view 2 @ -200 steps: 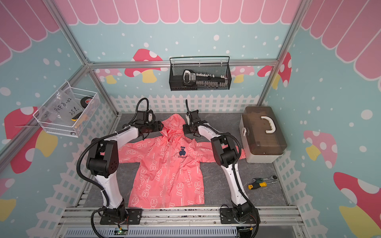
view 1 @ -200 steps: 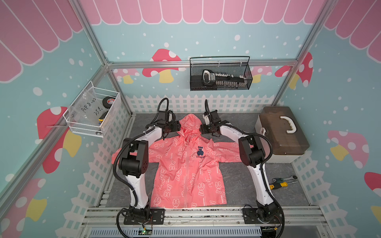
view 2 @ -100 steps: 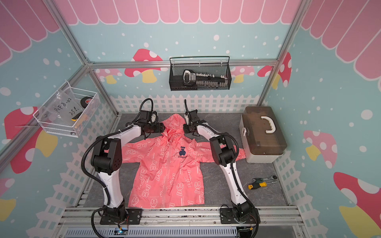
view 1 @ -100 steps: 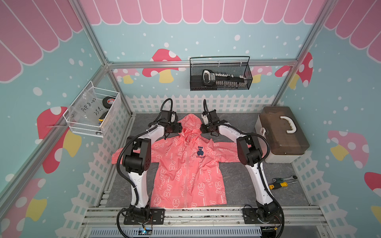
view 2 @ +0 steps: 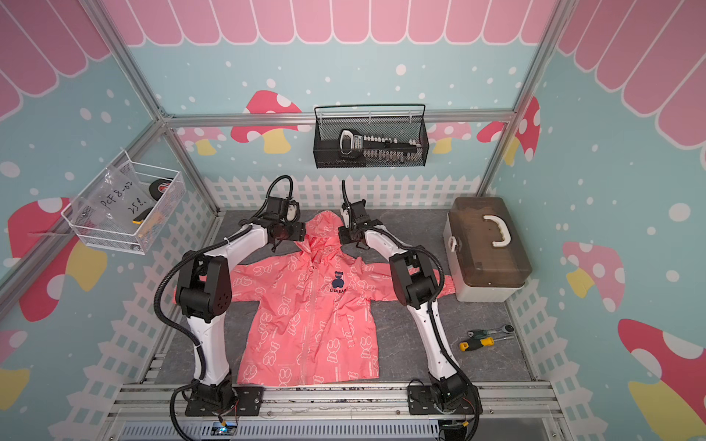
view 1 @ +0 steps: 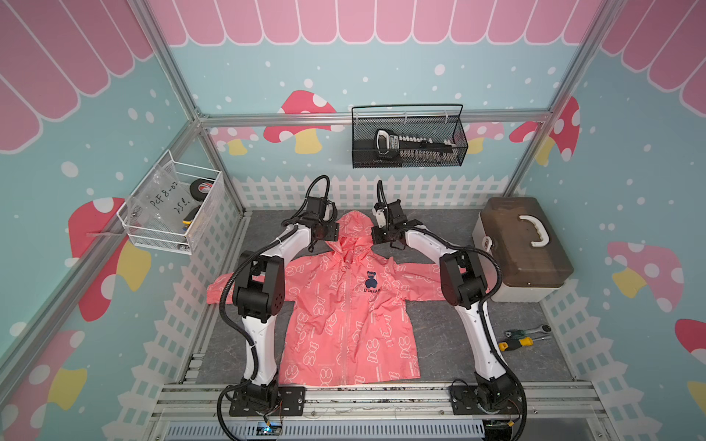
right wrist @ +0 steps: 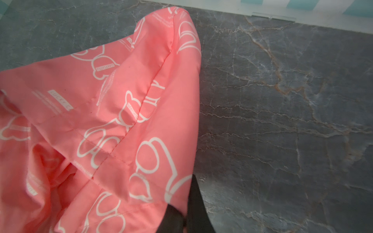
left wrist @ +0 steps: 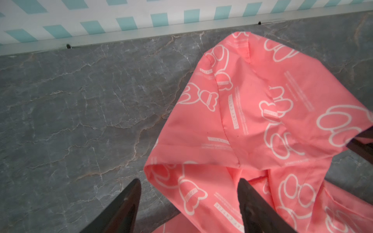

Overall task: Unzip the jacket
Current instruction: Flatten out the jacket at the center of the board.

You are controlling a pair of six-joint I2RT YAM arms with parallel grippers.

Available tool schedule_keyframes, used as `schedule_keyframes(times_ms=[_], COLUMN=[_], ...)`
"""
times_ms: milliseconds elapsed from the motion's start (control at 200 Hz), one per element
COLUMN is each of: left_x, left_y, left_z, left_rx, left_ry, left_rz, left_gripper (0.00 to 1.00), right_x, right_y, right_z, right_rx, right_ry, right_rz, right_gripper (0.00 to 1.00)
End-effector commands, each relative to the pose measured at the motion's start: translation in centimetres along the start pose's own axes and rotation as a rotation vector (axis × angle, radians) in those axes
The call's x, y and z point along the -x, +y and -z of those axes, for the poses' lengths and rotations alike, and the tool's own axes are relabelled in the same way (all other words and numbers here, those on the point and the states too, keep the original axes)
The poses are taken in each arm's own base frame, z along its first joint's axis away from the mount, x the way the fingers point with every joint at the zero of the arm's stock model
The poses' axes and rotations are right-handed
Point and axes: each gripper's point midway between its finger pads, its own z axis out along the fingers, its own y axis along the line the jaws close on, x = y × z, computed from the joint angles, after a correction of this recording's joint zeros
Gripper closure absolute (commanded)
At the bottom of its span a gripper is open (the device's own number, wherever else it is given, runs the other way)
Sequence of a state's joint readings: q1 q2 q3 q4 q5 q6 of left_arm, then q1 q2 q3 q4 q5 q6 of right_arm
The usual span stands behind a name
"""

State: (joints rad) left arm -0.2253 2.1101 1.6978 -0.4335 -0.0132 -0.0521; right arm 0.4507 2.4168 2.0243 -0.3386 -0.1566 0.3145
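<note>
jacket: the jacket [view 1: 344,305] is lying flat and front up in the middle of the table [view 1: 439,328], its hood [view 1: 353,229] pointing at the back fence [view 1: 439,189] and its sleeves spreading to both sides. it is sitting in the same spot as a second ago.
zip: the zip [view 1: 347,324] is running closed down the front, with the ring pull [view 1: 345,268] lying just below the collar.
change: the right gripper's jaws, apart a second ago, are now pressing together. both grippers are sitting slightly closer in to the hood than before.
right gripper: the right gripper [right wrist: 188,201] is pinching the hood's edge, with pink cloth showing between its dark fingers [right wrist: 196,193].
left gripper: the left gripper [left wrist: 188,180] is standing wide apart and gripping nothing. it is straddling the hood's other edge, one finger [left wrist: 129,201] over bare table and the other over cloth; i cannot tell whether it is touching.
arms: the left arm [view 1: 259,290] and right arm [view 1: 462,282] are reaching forward from the front rail [view 1: 363,395], with elbows raised over the sleeves. the forearms are angling inward and the wrists are tipping down at either side of the hood.
around: a toolbox [view 1: 521,248] is sitting at the right of the table, with screwdrivers [view 1: 515,341] lying in front of it. a black basket [view 1: 408,160] is hanging on the back wall and a white basket [view 1: 153,236] on the left wall.
</note>
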Motion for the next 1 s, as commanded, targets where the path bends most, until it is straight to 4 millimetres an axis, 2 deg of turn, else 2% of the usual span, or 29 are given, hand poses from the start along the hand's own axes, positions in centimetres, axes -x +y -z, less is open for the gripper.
schedule_keyframes(times_ms=[0,105,230,420,590,655,871,996], left_x=[-0.2,-0.4,-1.1,-2.0,-1.5,-1.1,0.7,1.1], left_y=[-0.5,-1.4,-2.5,-4.1,-5.2,-4.7,-1.5,-2.0], left_z=[-0.9,-1.3,-0.9,0.9,2.9,3.0,1.4,0.9], left_rx=[0.006,-0.024,-0.087,-0.194,-0.257,-0.222,0.004,-0.013], left_ry=[0.037,0.063,0.075,0.035,-0.018,-0.041,-0.068,-0.070], left_rz=[-0.051,-0.078,-0.111,-0.168,-0.209,-0.211,-0.149,-0.147], left_gripper=[0.24,0.24,0.24,0.23,0.22,0.22,0.22,0.22], right_x=[3.7,4.9,5.9,6.8,6.8,6.9,7.6,7.9], right_y=[2.1,2.6,3.2,4.0,4.4,4.6,5.8,6.0], right_z=[3.8,5.1,6.3,6.9,7.0,7.2,8.8,9.6], right_rx=[0.034,0.045,0.051,0.067,0.070,0.073,0.087,0.088], right_ry=[-0.086,-0.116,-0.141,-0.157,-0.152,-0.154,-0.172,-0.179], right_rz=[0.046,0.054,0.062,0.070,0.078,0.082,0.110,0.116], right_gripper=[0.99,0.99,1.00,1.00,1.00,1.00,1.00,1.00])
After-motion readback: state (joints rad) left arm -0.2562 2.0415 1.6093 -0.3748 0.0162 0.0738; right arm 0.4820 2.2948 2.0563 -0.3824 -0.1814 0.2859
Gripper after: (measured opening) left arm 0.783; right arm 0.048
